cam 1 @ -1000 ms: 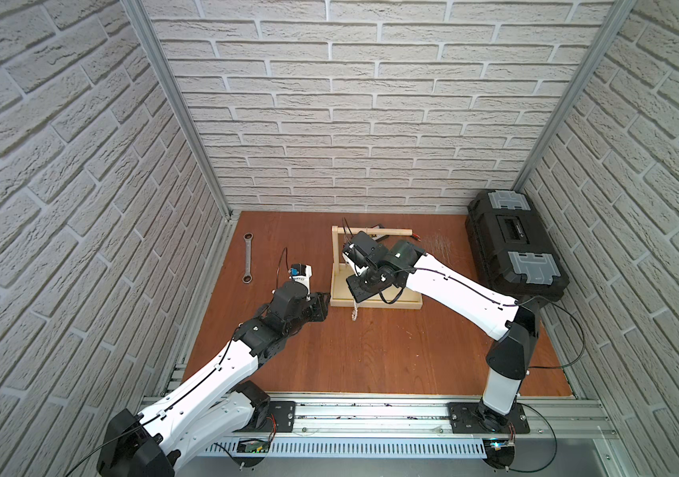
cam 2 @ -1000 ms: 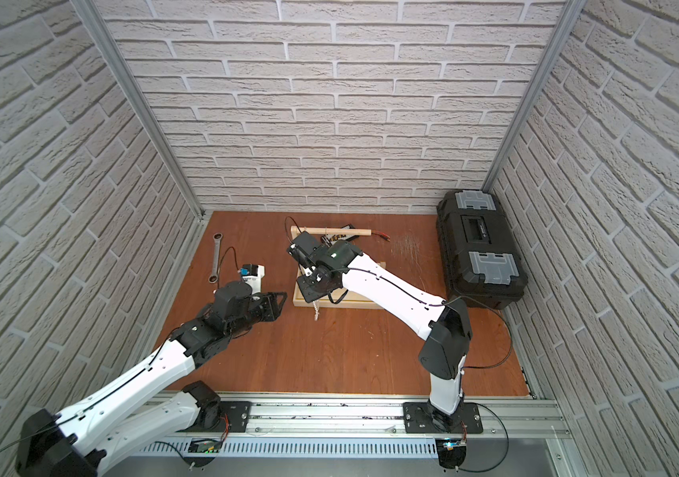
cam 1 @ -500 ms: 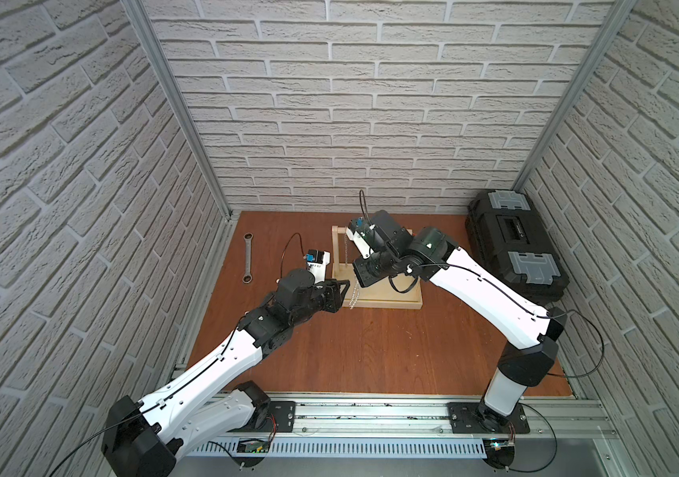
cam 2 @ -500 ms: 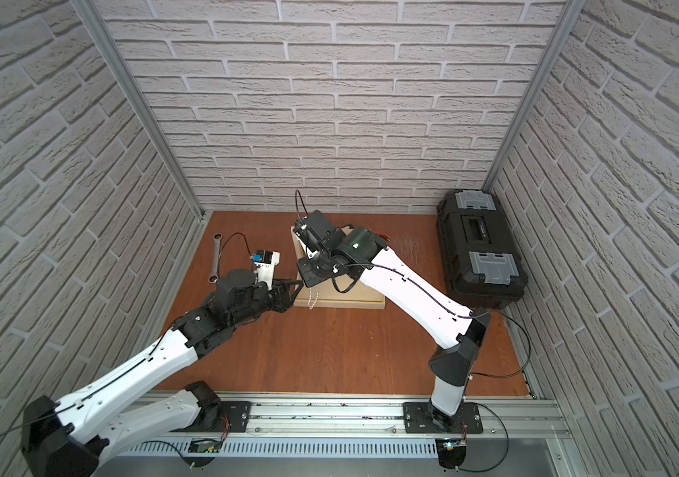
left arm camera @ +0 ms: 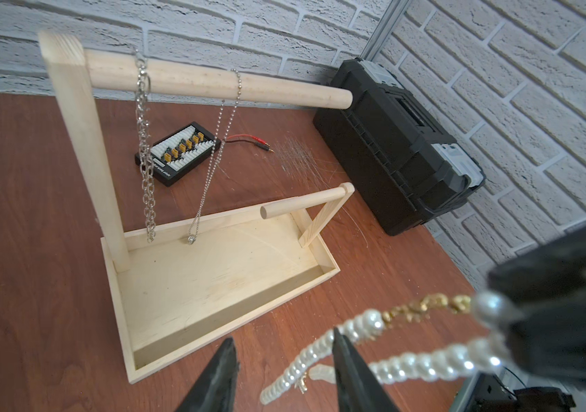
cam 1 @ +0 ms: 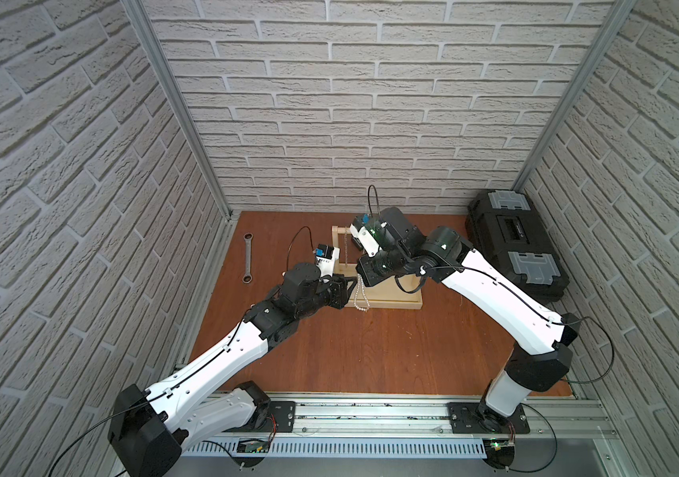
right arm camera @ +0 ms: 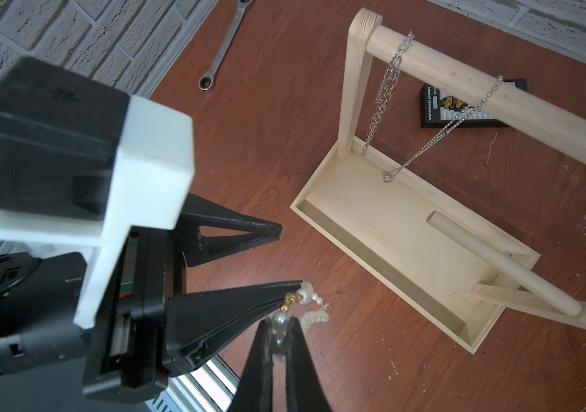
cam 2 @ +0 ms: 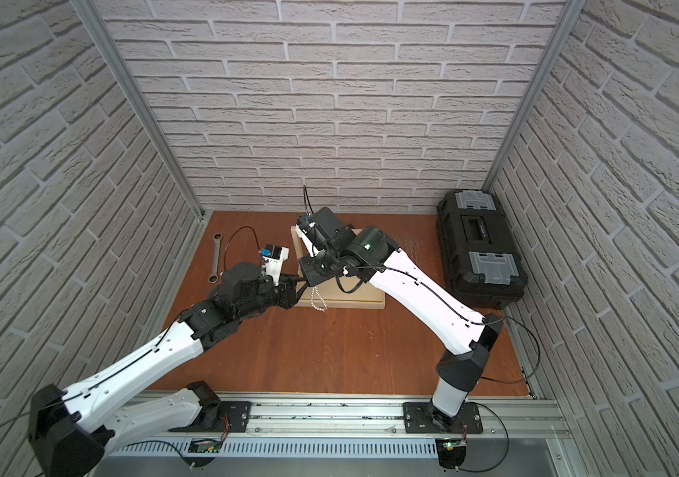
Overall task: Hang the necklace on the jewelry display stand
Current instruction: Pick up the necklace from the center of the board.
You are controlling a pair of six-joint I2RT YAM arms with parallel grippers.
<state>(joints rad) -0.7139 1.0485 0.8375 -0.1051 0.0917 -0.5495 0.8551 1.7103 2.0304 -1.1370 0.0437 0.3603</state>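
- Since a second ago both arms have been brought up and together. The right gripper has been lifted away from the stand's tray, and the left gripper has been moved in to meet it.
- The right gripper is clamped on a pearl beside the gold clasp. The necklace is held in the air just in front of the stand, off the table.
- The left gripper's jaws are parted and nothing is pinched between them. One finger is laid against the strand near the clasp, seemingly inside the loop, though this cannot be settled.
- By this, the loop is judged to be in the course of being spread for the bar; nothing has been hung yet.
- The long bar is open at the end toward the toolbox. A link chain and a ball chain are already draped on the half nearer the post, so the outer half is left free.
- The short bar at the tray's far end and the two chains could be snagged on approach.
- The wrench and the connector board lie well apart from the path.
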